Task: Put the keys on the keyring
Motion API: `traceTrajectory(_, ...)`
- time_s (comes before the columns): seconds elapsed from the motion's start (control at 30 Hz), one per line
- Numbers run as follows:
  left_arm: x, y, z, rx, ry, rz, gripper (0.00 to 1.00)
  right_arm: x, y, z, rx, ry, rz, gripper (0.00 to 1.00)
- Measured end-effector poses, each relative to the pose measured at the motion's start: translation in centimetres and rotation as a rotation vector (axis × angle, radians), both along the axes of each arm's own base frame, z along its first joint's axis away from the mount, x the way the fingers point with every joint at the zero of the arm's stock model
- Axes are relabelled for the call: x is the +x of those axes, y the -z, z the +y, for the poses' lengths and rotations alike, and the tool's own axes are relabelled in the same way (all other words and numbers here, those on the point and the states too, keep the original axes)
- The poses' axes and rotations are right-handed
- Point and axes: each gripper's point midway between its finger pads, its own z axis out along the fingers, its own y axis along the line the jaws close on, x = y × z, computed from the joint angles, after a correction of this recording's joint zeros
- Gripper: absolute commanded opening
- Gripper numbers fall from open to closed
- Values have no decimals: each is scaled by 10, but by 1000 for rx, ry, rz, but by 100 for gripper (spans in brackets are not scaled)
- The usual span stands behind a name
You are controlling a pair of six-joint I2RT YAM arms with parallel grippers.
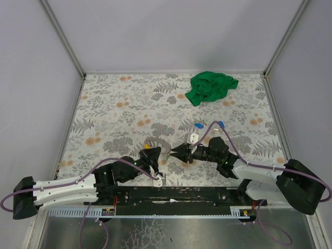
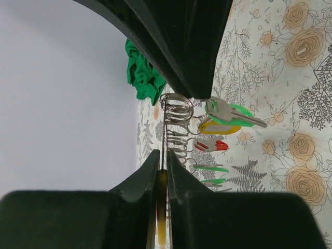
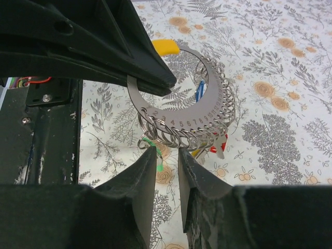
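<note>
1. Nearest the arm bases, the left pincer (image 2: 162, 155) is seen squeezed shut on the edge of the keyring (image 3: 207, 111), which is held up off the table (image 1: 104, 114)
2. The keyring is seen to be a flat, silvery, curved plate with a row of small wire loops (image 3: 171, 136) along it. It is judged to be stiff, light and smooth, so it could slip or twist. It is best held on the flat plate, away from the loops
3. Just beside it, the right pincer (image 3: 167, 153) is closed to a thin gap, with a green key (image 3: 151, 142) at its tips. Whether that key is really pinched cannot be told
4. Keys (image 2: 228, 113) with green, yellow and red heads are seen hung on the loops
5. Farther out, two blue keys (image 1: 197, 125) are left loose on the table, well apart from the keyring. They are judged to be tiny, light and easily flicked away, so they are best picked up by the plastic head
6. Farthest back, a green cloth (image 1: 211, 85) is seen in a heap
</note>
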Motion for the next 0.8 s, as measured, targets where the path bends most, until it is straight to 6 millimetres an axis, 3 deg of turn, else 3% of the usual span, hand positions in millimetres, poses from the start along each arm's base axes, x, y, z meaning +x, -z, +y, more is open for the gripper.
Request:
traceTrajectory(0.27,-3,1,-3,-6,17,14,0,3,4,0,-11,12,0,33)
traceTrajectory(0.47,-3,5,-4,5,19,22,0,5,-6,-1,14,27,-22,33)
traceTrajectory(0.8,-3,4,-5,7,20,29,0,3,-8,-1,17,17,-25,22)
